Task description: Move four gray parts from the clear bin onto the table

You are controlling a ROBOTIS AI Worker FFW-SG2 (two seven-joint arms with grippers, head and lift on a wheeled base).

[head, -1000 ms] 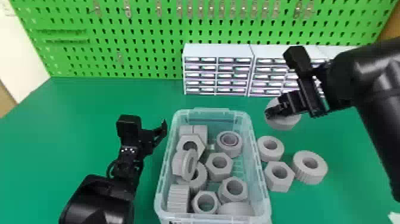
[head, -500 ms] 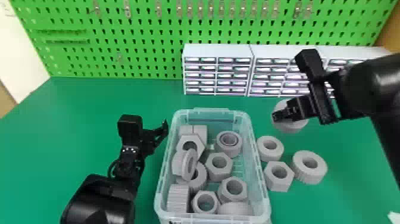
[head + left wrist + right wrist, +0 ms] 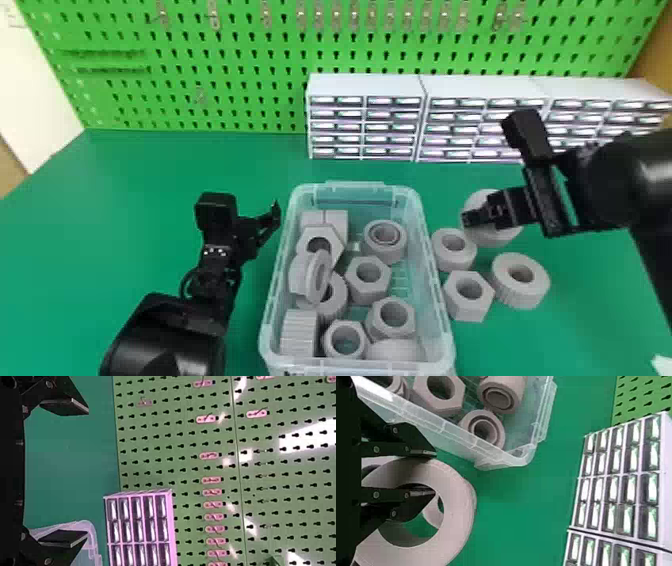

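Observation:
My right gripper [image 3: 467, 220] is right of the clear bin [image 3: 434, 272], shut on a large gray ring [image 3: 492, 237] above the table. In the right wrist view, the gripper [image 3: 435, 473] pinches the wall of that gray ring [image 3: 459, 514], one finger outside it and one within its hole. A small round part [image 3: 461, 263], a hex nut [image 3: 462, 306] and a ribbed ring [image 3: 535, 290] lie on the table beside the bin. Several gray parts sit inside the bin. Left of it, my left gripper [image 3: 261, 234] hangs open; the left wrist view shows the gripper [image 3: 85, 473] with fingers wide apart.
White drawer cabinets [image 3: 365, 87] line the table's back, in front of a green pegboard [image 3: 250, 60]. The bin's left wall stands close beside the left gripper. Green tabletop [image 3: 140, 210] extends on the far left.
The right gripper has carried the large ring farther right, then back toward the robot and nearer the table parts. The left arm has kept still.

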